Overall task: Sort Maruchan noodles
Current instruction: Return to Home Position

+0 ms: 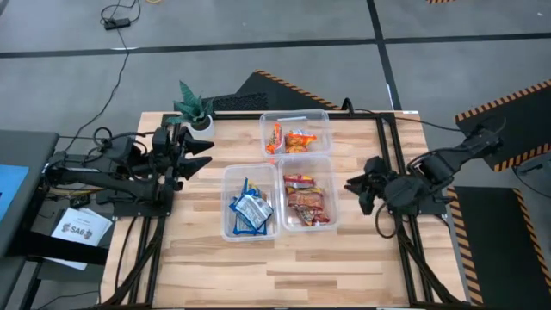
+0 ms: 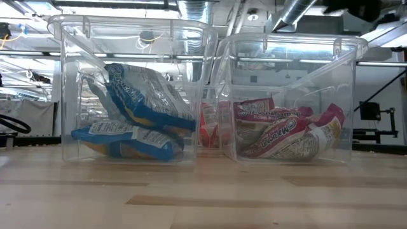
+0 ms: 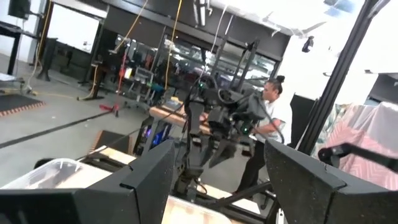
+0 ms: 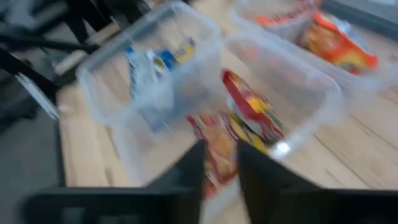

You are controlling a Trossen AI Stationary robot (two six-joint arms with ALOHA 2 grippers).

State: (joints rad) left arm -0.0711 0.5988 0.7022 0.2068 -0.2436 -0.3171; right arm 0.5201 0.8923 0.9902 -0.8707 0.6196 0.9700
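Note:
The Maruchan noodles lie in three clear tubs at the table's middle. Blue-and-white packets fill the near left tub, red packets the near right tub, and orange packets the far tub. My left gripper hovers open at the table's left side, pointing toward the tubs, with nothing between its fingers. My right gripper is closing and holds nothing, just right of the red packets' tub and above the table, tipped down toward the tubs.
A small potted green plant stands at the far left corner, close behind my left gripper. The wooden tabletop runs on in front of the tubs toward the near edge. A person stands in the room beyond the table.

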